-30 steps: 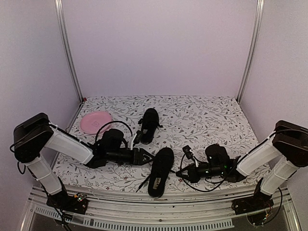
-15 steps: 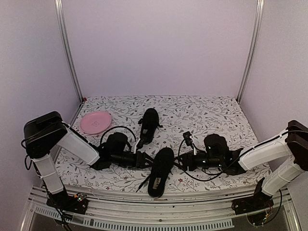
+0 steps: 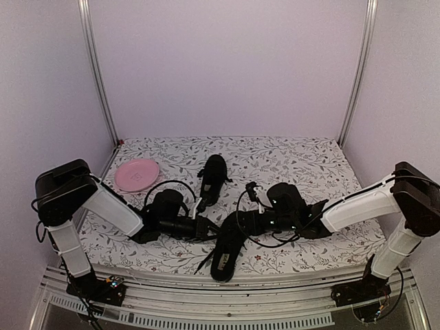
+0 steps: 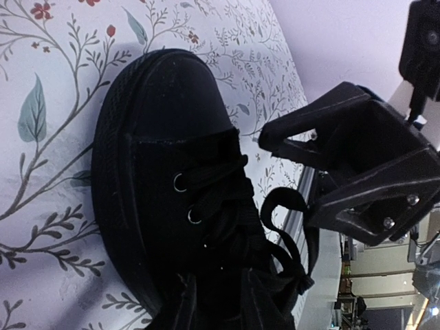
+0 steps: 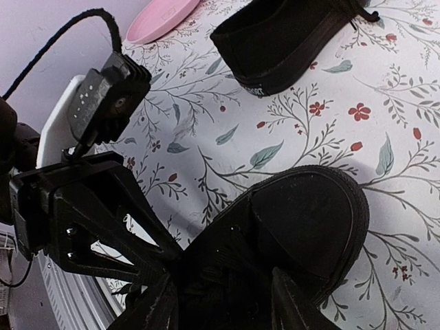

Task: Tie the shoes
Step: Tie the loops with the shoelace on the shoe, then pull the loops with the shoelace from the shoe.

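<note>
The near shoe [image 3: 227, 246] lies front centre with both grippers at its laces [image 4: 221, 184], the right gripper [image 3: 242, 221] spread apart, the left gripper [image 3: 211, 232] perhaps pinching lace but too dark to tell; the far shoe [image 3: 214, 177] lies behind, near a pink plate [image 3: 136, 174].

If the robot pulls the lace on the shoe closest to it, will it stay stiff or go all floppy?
Probably floppy: the lace curls in a loose loop. It looks thin, so likely very light. The near shoe lies flat, so a tug might slide it rather than tip it.
</note>
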`<state>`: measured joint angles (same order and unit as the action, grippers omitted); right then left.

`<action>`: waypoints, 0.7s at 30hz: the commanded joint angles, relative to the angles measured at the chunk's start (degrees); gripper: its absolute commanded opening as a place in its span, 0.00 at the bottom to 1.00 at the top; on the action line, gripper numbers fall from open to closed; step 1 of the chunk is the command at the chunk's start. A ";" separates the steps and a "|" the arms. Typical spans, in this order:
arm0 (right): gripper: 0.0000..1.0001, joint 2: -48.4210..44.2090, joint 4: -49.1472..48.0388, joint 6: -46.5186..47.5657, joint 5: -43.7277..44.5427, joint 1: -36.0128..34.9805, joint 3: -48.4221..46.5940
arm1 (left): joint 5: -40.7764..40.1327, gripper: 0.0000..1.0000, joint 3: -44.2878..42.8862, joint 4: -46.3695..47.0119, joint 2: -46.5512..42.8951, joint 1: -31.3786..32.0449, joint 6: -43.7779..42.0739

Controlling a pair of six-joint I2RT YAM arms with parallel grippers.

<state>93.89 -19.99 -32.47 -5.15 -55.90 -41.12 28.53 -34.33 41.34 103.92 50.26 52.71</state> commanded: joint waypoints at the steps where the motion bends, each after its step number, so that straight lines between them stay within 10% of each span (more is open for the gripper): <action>1: 0.46 1.34 2.26 -0.69 1.28 -1.11 -2.10 | 1.18 0.19 -0.92 1.85 0.50 0.71 0.11; 13: 0.45 3.56 2.99 -0.31 0.60 -2.58 -4.02 | 1.13 0.11 -0.74 1.37 0.06 0.72 0.11; 18: 0.05 2.89 5.15 -1.36 5.01 -2.57 -4.05 | 0.86 0.00 -0.49 1.31 0.09 0.72 -0.16; 21: 0.03 1.83 7.27 -3.09 9.39 -2.35 -4.43 | 0.19 0.00 -0.32 0.25 0.07 0.95 -1.44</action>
<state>96.90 -15.84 -33.63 -1.98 -58.22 -43.92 29.17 -34.44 41.32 103.92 50.37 53.08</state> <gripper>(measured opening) 0.035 0.003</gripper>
